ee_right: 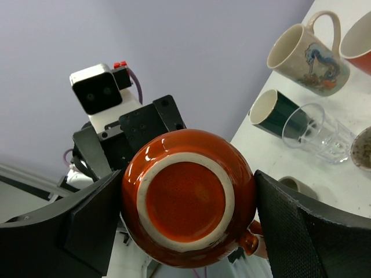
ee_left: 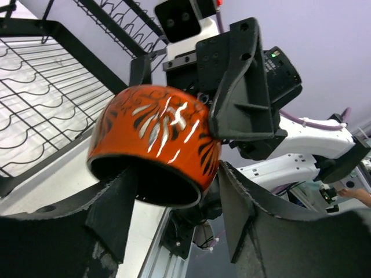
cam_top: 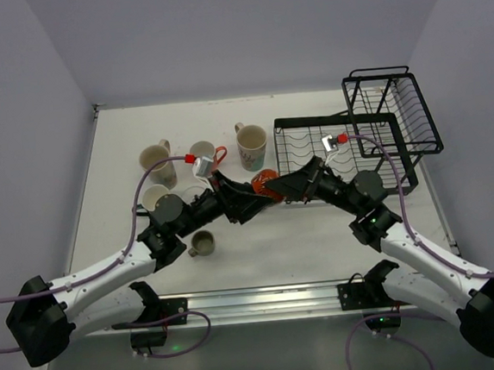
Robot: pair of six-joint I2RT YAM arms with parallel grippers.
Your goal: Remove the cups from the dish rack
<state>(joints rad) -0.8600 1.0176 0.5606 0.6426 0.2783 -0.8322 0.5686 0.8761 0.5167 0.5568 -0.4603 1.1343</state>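
While right jaws are holding the orange cup [ee_right: 188,197] midair, left jaws gaping around its near wall are risking a dropped handover.

An orange cup [ee_left: 152,141] with dark swirls has its near wall between the left gripper's [ee_left: 174,176] spread fingers, clear of its right finger; the right gripper [ee_left: 182,101] clamps it just beyond, dish rack [ee_left: 69,43] ahead-left

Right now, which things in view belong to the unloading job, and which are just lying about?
Job: orange cup, dish rack, patterned mug, cream mug, teal cup, clear glass.
Lying about: nothing loose, only arm cables and the mounting rail.
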